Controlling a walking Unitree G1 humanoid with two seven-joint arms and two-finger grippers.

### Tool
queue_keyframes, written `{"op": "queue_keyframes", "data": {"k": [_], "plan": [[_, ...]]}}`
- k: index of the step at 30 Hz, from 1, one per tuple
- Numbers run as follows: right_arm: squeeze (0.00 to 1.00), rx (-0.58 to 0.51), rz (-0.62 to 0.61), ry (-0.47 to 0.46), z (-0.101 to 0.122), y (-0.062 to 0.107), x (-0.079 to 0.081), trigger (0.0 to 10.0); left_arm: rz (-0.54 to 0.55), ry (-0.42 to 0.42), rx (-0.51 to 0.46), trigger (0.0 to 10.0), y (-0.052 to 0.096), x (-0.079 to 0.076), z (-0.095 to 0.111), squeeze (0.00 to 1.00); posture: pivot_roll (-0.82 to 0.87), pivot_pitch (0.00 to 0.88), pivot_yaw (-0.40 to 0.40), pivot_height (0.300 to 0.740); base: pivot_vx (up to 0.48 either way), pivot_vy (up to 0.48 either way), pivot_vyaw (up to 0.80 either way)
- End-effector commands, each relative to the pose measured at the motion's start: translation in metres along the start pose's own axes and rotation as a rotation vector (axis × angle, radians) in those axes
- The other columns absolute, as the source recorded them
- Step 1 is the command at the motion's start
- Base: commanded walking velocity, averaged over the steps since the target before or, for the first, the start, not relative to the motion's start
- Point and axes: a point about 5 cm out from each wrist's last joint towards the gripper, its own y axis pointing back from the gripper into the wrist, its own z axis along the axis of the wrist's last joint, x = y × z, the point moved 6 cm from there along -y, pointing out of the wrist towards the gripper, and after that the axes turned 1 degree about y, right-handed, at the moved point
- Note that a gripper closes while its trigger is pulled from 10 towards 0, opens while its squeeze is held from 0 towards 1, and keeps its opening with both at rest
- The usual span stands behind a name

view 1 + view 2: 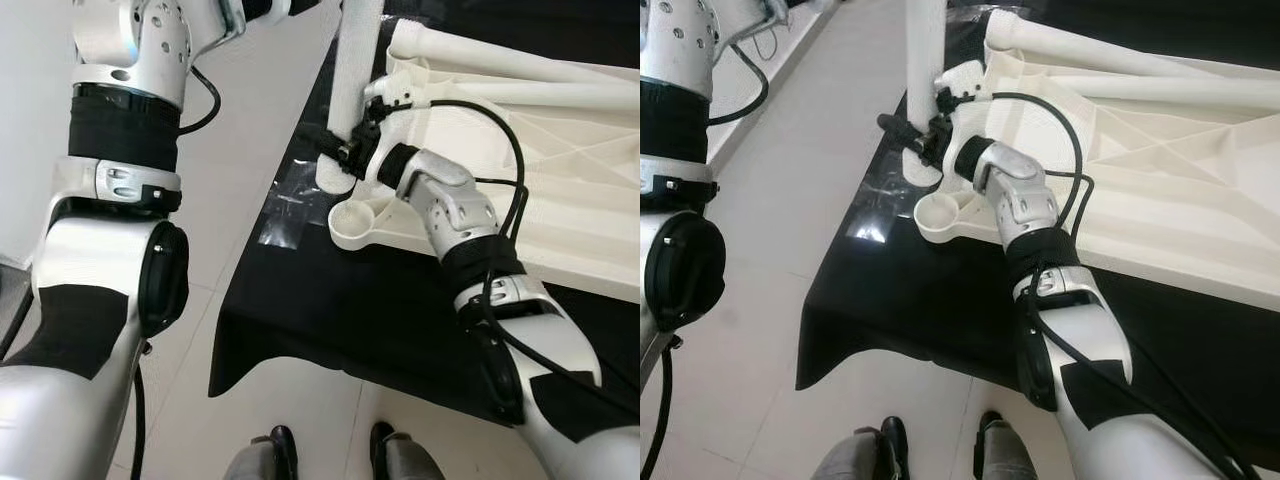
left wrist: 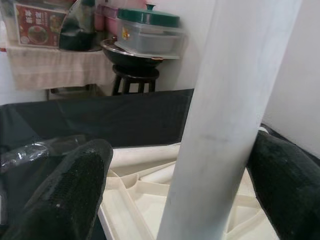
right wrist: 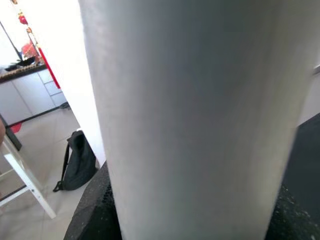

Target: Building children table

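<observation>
Table leg point(image 1: 352, 80): a white round post held upright at the near left corner of the upturned tabletop point(image 1: 560, 130); its long axis runs vertically, its lower end down beside an empty round socket point(image 1: 352, 220).
Tabletop: laid underside up on a black cloth point(image 1: 330, 320), ribs showing; two more legs point(image 1: 500, 60) are lying flat along its far edge.
Right gripper point(image 1: 345, 150): closed on the table leg low down, close above its lower end, with the black fingers pressed to the post.
Left gripper point(image 2: 175, 165): set around the same leg higher up; a finger point(image 2: 65, 190) is seen on either side, but whether the pads touch the post cannot be told.
Step in hand: judged to be the seating of this leg into the corner socket.
Next move: the lower end likely needs to be brought over the socket, kept plumb, then pressed or turned down.
Surroundings: pale tiled floor point(image 1: 250, 120) to the left; two shoes point(image 1: 330, 445) near the bottom edge.
</observation>
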Motion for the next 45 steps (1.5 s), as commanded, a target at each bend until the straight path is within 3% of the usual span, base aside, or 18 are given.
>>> {"op": "queue_keyframes", "data": {"k": [1,2,3,10,11,15,20,22,23,24,25,26,30,34,38,39,42,45], "plan": [[0.0,-0.137,-0.092,0.046,0.036,0.014,-0.027,0.0,0.012,0.052,0.019,10.0,0.098,0.002,-0.034,0.0,0.05,0.293,0.036,0.74,0.0,0.0,0.0],[0.0,-0.138,-0.108,0.062,0.039,0.015,-0.031,0.0,-0.027,0.015,0.048,10.0,0.137,-0.024,-0.044,0.0,0.05,0.293,0.036,0.74,0.0,0.0,0.0],[0.0,-0.14,-0.141,0.078,0.043,0.018,-0.039,0.0,-0.059,-0.014,0.071,10.0,0.155,-0.041,-0.048,0.0,0.05,0.29,0.036,0.74,0.0,0.0,0.0],[0.0,-0.139,-0.213,0.104,0.048,0.024,-0.054,0.0,-0.128,-0.007,0.046,10.0,0.152,-0.049,-0.04,0.0,0.05,0.288,0.039,0.74,0.0,0.0,0.0],[0.0,-0.142,-0.237,0.108,0.049,0.027,-0.059,0.0,-0.219,0.008,0.04,10.0,0.149,-0.063,-0.033,0.0,0.05,0.283,0.044,0.74,0.0,0.0,0.0],[0.0,-0.148,-0.243,0.107,0.05,0.028,-0.061,0.0,-0.241,-0.002,0.04,10.0,0.146,-0.068,-0.03,0.0,0.05,0.281,0.048,0.74,0.0,0.0,0.0],[0.0,-0.158,-0.248,0.104,0.05,0.03,-0.063,0.0,-0.129,-0.075,0.065,10.0,0.146,-0.06,-0.039,0.0,0.05,0.274,0.046,0.74,0.0,0.0,0.0],[0.0,-0.141,-0.221,0.136,0.045,0.029,-0.058,0.0,0.053,-0.146,0.1,10.0,0.156,-0.036,-0.049,0.0,0.06,0.265,0.046,0.74,0.0,0.0,0.0],[0.0,-0.141,-0.221,0.136,0.045,0.029,-0.058,0.0,0.053,-0.146,0.1,10.0,0.156,-0.036,-0.049,0.0,0.06,0.265,0.046,0.74,0.0,0.0,0.0],[0.0,-0.121,-0.2,0.161,0.039,0.028,-0.054,5.1,0.168,-0.182,0.128,10.0,0.162,-0.016,-0.059,0.0,0.06,0.247,0.045,0.74,0.0,0.0,0.0],[0.0,-0.108,-0.187,0.177,0.034,0.027,-0.051,5.1,0.236,-0.206,0.151,10.0,0.166,-0.004,-0.065,0.0,0.07,0.244,0.044,0.74,0.0,0.0,0.0],[0.0,-0.094,-0.173,0.19,0.029,0.025,-0.048,10.0,0.292,-0.227,0.189,10.0,0.168,0.008,-0.079,0.0,0.07,0.233,0.042,0.74,0.0,0.0,0.0],[0.0,-0.094,-0.173,0.19,0.029,0.025,-0.048,10.0,0.292,-0.227,0.189,10.0,0.168,0.008,-0.079,0.0,0.07,0.233,0.042,0.74,0.0,0.0,0.0],[0.0,-0.074,-0.159,0.205,0.021,0.024,-0.044,10.0,0.317,-0.216,0.226,10.0,0.161,0.019,-0.107,0.0,0.08,0.211,0.029,0.74,0.0,0.0,0.0],[0.0,-0.063,-0.122,0.212,0.017,0.022,-0.038,10.0,0.337,-0.161,0.229,10.0,0.142,0.034,-0.145,0.0,0.08,0.2,0.025,0.74,0.0,0.0,0.0],[0.0,-0.063,-0.122,0.212,0.017,0.022,-0.038,10.0,0.337,-0.161,0.229,10.0,0.142,0.034,-0.145,0.0,0.08,0.2,0.025,0.74,0.0,0.0,0.0],[0.0,-0.028,0.048,0.218,0.008,0.022,-0.019,10.0,0.295,-0.138,0.306,10.0,0.137,0.023,-0.182,0.0,0.06,0.215,0.027,0.74,0.0,0.0,0.0],[0.0,-0.02,0.125,0.196,0.004,0.026,-0.012,10.0,0.263,-0.134,0.338,10.0,0.139,0.012,-0.195,0.0,0.06,0.224,0.027,0.74,0.0,0.0,0.0]]}}
